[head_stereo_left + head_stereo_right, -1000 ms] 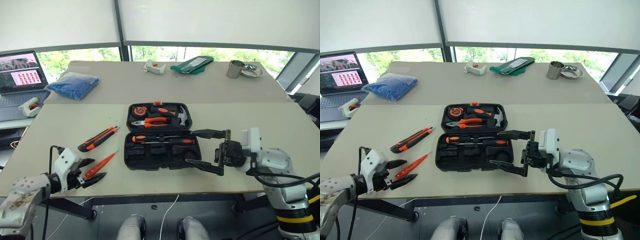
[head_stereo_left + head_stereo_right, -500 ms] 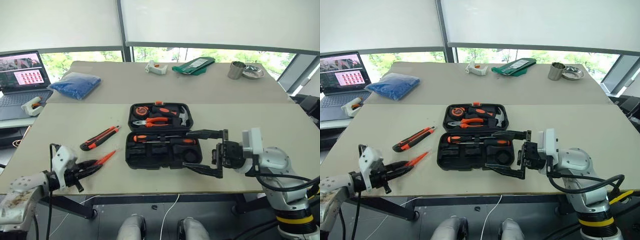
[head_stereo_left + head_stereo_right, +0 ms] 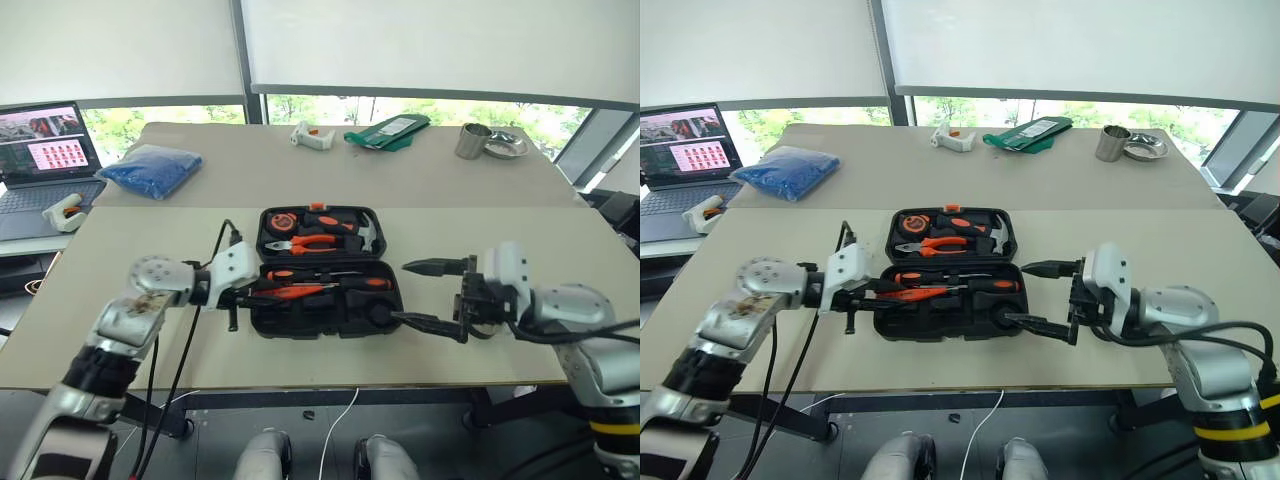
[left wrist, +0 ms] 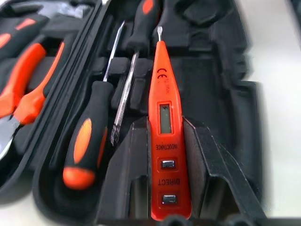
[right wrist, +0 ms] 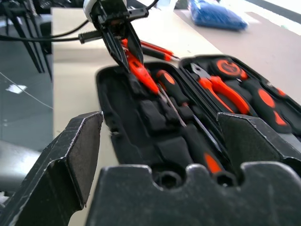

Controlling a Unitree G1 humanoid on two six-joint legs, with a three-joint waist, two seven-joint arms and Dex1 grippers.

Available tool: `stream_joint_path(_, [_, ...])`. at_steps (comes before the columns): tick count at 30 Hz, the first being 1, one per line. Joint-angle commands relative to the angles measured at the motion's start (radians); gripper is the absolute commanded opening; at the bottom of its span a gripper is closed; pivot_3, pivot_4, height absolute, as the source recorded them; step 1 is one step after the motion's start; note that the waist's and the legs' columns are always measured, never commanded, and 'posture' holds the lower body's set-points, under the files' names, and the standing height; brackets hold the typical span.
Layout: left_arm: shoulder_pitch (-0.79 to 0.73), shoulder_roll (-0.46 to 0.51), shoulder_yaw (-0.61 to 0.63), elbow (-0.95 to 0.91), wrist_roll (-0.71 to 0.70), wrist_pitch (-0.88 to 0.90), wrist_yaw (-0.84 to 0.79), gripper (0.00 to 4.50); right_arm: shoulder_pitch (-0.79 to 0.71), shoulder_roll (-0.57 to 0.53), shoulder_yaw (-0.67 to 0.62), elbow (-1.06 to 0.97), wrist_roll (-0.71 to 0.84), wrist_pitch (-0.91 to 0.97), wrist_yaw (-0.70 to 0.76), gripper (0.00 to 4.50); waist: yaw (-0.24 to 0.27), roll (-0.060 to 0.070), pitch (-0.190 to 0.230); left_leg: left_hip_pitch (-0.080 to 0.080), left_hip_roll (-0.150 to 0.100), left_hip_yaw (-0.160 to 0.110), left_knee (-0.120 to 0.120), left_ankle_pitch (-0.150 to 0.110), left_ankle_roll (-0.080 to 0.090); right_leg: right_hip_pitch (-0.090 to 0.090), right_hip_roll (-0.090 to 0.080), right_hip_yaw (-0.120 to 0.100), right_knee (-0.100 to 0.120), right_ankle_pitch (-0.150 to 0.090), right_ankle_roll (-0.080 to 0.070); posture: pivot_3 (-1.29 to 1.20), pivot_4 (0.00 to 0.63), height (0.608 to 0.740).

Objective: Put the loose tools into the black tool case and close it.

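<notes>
Since a second ago the left gripper (image 3: 262, 291) has swung in from the table's near left edge to the black tool case (image 3: 385, 300), bringing the thin orange tester screwdriver (image 3: 300, 291) with it; the tester no longer lies on the beige tabletop (image 3: 480, 240). The case is flat, matte black plastic with rounded corners, lying open near the table's middle, its moulded recesses ribbed and tool-shaped. In its far half sit orange-handled pliers (image 3: 305, 243); in the near half lie two screwdrivers (image 4: 91, 141) with glossy black-and-orange handles and bright steel shafts. The left gripper is clamped on the tester's handle end, holding it over the near half of the case with the tip toward the case's right side. The right gripper (image 3: 432, 294) hovers just off the case's right end, its two black fingers spread wide and holding nothing.

The left wrist view gives the tester's smooth plastic body, its small grey window and two metal contacts, pinched between the fingers (image 4: 207, 160). The right wrist view shows the orange-black utility knife (image 5: 157, 49) on the table beyond the case.
</notes>
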Motion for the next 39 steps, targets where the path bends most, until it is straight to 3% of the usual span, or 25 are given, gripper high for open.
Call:
stream_joint_path(1, [-0.062,-0.010,-0.039,0.064,0.069,-0.053,-0.012,0.51,-0.030,0.001,0.006,0.005,-0.003,0.012,0.011,4.50,0.001,0.000,0.000,0.000,0.000,0.000,0.000,0.000,0.000,0.000,0.000,0.000,0.000,0.000,0.000,0.00,0.150,0.740])
stream_joint_path(13, [-0.111,0.054,-0.123,0.078,0.178,-0.025,-0.114,0.51,-0.065,0.007,0.016,0.042,0.008,0.022,0.043,4.50,-0.002,0.000,0.000,0.000,0.000,-0.001,0.001,0.000,0.000,0.001,-0.001,0.000,0.000,0.000,0.000,0.00,0.150,0.740])
stream_joint_path(22, [-0.083,0.037,-0.117,0.092,0.157,0.009,-0.118,0.51,-0.062,0.002,0.011,0.052,0.007,0.034,0.054,4.50,-0.015,0.000,0.000,0.002,0.000,0.000,0.001,0.000,0.000,0.001,0.000,0.001,0.002,0.000,0.000,0.00,0.150,0.740])
stream_joint_path(24, [-0.076,0.022,-0.097,0.103,0.129,0.054,-0.115,1.51,-0.059,0.001,0.011,0.053,0.005,0.034,0.056,4.50,-0.014,0.000,0.000,0.002,0.000,0.000,0.001,0.000,0.000,0.002,0.000,0.001,0.002,0.000,0.000,0.00,0.150,0.740])
stream_joint_path(31, [-0.060,-0.010,0.051,0.154,0.001,-0.156,-0.143,3.88,-0.047,0.010,0.000,0.040,0.041,0.036,0.081,4.50,-0.013,0.000,0.000,0.002,0.000,0.000,0.001,0.000,0.000,0.002,0.000,0.002,0.002,0.000,0.000,0.00,0.150,0.740])
stream_joint_path(38, [-0.037,-0.026,0.141,0.157,-0.091,-0.196,-0.167,3.88,-0.044,0.021,-0.005,0.035,0.050,0.028,0.090,4.50,-0.009,-0.001,0.001,0.000,0.000,-0.001,0.004,0.000,0.000,0.001,-0.001,0.001,0.002,0.000,0.000,0.00,0.150,0.740])
stream_joint_path(39, [-0.034,-0.037,0.148,0.160,-0.097,-0.206,-0.161,3.63,-0.047,0.023,-0.003,0.036,0.051,0.028,0.091,4.50,-0.009,-0.001,0.001,0.000,0.000,-0.001,0.004,0.000,0.000,0.002,-0.001,0.001,0.002,0.000,0.000,0.00,0.150,0.740])
